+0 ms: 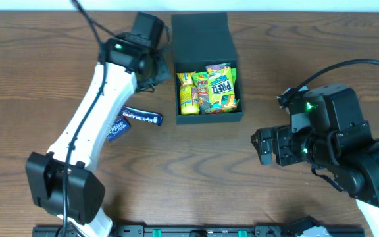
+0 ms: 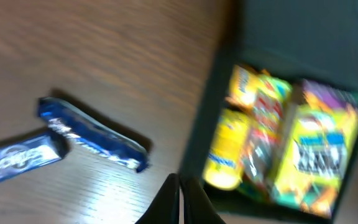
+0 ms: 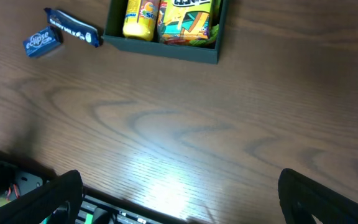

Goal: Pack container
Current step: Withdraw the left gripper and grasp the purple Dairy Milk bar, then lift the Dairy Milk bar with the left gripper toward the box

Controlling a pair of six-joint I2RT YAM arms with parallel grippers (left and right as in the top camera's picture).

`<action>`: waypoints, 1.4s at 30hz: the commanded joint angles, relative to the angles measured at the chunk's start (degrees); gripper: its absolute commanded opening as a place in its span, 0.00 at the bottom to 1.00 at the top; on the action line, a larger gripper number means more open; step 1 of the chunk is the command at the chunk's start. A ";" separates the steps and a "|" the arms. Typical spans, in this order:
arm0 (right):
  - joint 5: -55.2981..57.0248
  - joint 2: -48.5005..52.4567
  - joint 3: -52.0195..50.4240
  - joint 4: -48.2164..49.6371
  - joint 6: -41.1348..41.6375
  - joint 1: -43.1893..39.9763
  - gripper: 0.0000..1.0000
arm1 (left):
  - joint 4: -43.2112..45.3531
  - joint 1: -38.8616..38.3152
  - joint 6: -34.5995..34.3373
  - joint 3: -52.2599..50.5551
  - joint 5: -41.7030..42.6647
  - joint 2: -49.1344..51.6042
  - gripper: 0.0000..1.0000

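Your left arm reaches up from its base at the near left edge of the brown wood-grain table (image 1: 31,79), with the white forearm angled toward the far centre. The left gripper (image 1: 158,71) hangs just beside the left wall of the container, and its two dark fingers (image 2: 180,196) are pressed together with nothing between them. Your right arm is bent low at the right side of the table. The right gripper (image 1: 262,146) points left and sits well apart from the container, its jaws spread wide and empty. In the right wrist view the two fingers (image 3: 61,193) stand at opposite lower corners of the frame, over bare wood.

The container, a matte black, roughly square cardboard box (image 1: 209,118), sits at the far centre of the table. Its hinged flap lid (image 1: 201,33) is open and folded back on the far side.

Inside, three snack packets lie side by side:
- A yellow packet (image 1: 187,93) lies against the left wall.
- A multicoloured orange packet (image 1: 202,89) lies in the middle.
- A yellow-and-green packet with blue lettering (image 1: 220,85) lies on the right.

The left wrist view is blurred, but it shows the same packets.

Two things lie on the table left of the box:
- A dark blue chocolate bar wrapper (image 1: 142,117) lies near the box's front left corner.
- A smaller blue gum packet (image 1: 117,129) lies just beside the wrapper, partly under your left forearm in the overhead view.
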 commanded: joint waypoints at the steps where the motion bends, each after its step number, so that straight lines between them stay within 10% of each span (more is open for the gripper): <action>1: -0.13 -0.04 0.59 -0.04 -0.57 -0.57 0.99 | -0.52 1.99 -7.80 -2.95 -2.93 -0.11 0.06; 9: -0.13 -0.02 0.59 -0.04 -0.57 -0.57 0.99 | 2.56 5.03 -18.10 -15.45 -2.82 -0.11 0.07; 12: -0.13 -0.02 0.59 -0.04 -0.57 -0.57 0.99 | 6.34 5.01 -20.24 -19.80 -2.40 -0.11 0.75; 15: -0.13 -0.04 0.59 -0.04 -0.57 -0.57 0.99 | 10.16 4.98 -20.68 -23.15 -1.55 -0.11 0.89; 42: -0.13 -0.02 0.59 -0.04 -0.57 -0.57 0.99 | 30.62 4.87 -34.16 -35.82 -0.83 1.88 0.68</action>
